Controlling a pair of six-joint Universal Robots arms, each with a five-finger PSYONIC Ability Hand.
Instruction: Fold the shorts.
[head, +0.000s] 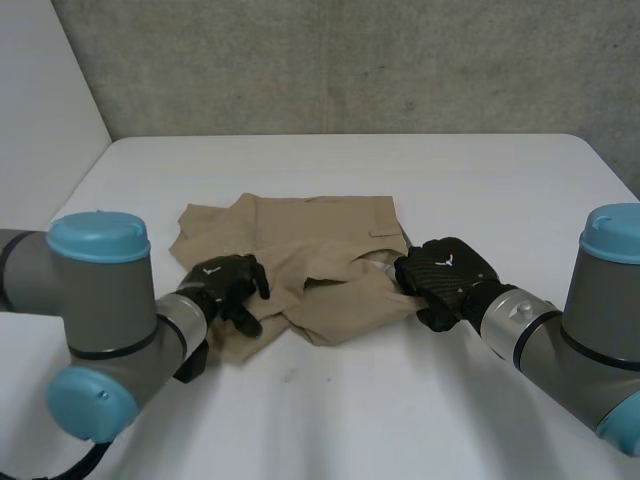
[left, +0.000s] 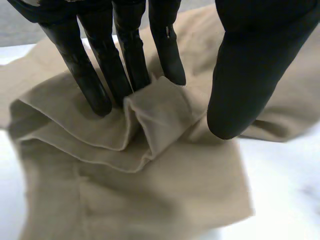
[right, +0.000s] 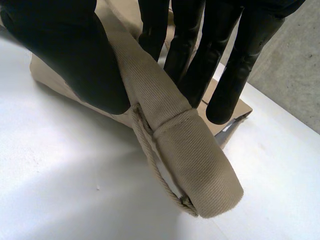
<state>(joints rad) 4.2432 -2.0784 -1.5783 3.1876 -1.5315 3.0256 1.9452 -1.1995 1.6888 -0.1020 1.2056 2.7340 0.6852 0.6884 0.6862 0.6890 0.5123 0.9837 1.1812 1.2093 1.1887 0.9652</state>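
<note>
right hand – thumb and fingers clamp the waistband of the tan shorts, drawstring dangling | left hand – fingers almost straight, tips pressing a raised fold at the near left edge, thumb set apart | shorts rumpled mid-table | white table | grey concrete wall behind
</note>
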